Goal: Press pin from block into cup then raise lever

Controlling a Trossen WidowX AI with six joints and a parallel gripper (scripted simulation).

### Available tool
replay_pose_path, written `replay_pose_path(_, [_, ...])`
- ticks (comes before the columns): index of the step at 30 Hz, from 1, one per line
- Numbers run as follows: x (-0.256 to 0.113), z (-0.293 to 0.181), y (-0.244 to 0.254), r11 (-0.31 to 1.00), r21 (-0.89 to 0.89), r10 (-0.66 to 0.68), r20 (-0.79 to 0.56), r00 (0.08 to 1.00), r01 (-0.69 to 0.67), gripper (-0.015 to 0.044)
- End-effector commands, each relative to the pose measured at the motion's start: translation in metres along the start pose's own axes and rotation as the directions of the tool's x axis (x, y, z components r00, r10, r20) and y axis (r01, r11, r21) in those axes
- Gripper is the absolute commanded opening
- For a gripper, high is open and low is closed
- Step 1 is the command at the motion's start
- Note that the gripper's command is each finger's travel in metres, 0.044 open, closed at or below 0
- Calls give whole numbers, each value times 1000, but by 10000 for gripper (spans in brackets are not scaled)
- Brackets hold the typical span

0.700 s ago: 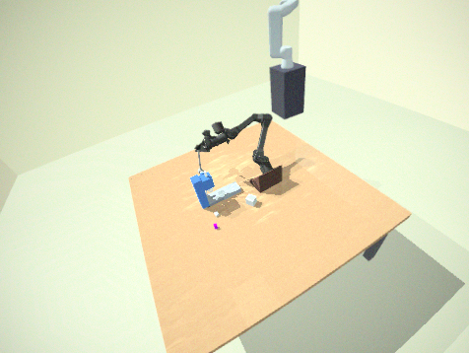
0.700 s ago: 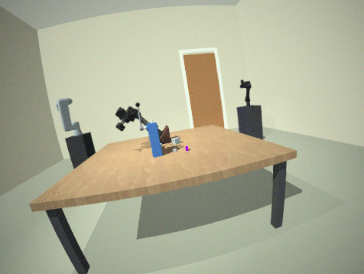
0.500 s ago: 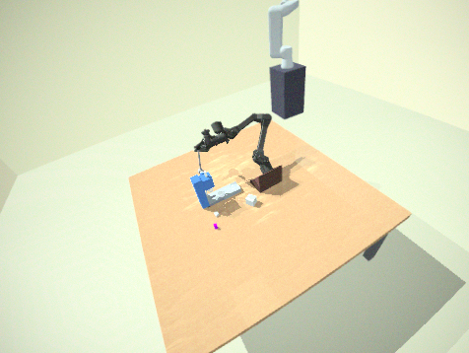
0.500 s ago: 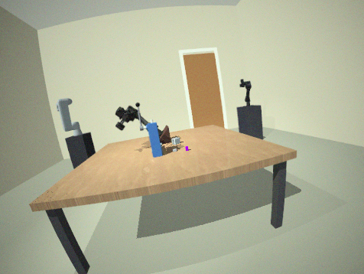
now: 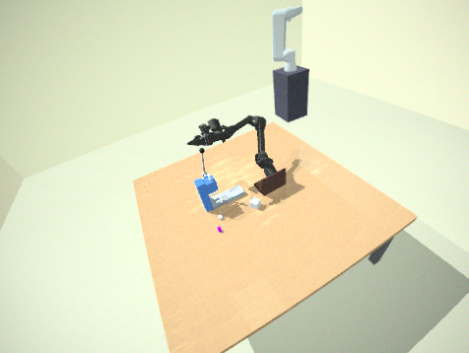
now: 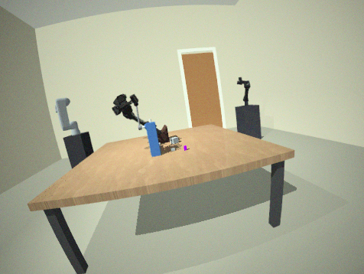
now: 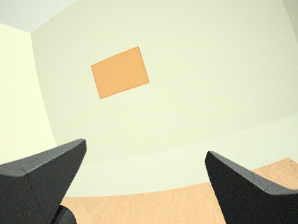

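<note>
The gripper hangs above the blue press, fingers apart, nothing between them. The press's lever stands up. Bare tabletop stretches from the press toward the near edge. The top view alone shows the grey bed extending from it; which pale piece beside it is the block, I cannot tell.

Left of centre in the top frame, the blue press is seen upright, its lever raised and tipped with a black ball. A pale grey bed is extended rightward from its foot. Below, a whitish cube, a smaller pale piece and a magenta piece are seen apart; block, pin and cup cannot be surely identified.
</note>
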State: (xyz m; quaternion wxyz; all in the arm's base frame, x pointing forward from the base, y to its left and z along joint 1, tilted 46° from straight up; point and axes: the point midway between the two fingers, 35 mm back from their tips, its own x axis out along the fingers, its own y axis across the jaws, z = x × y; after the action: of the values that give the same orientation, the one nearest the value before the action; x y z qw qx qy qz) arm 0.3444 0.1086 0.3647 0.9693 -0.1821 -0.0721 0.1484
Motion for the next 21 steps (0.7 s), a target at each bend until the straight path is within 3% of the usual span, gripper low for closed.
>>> replay_pose_path(1, [16,6,43,993,-13,118,-12,993,-118,440])
replay_pose_path(12, [27,-2,203,888,119,458,-154,875,-444,440])
replay_pose_path(16, [21,-60,230,863,354,484,-370,793,-362,440])
replay_pose_path(21, [-1,-135,256,846,528,454,-634,626,-79,440])
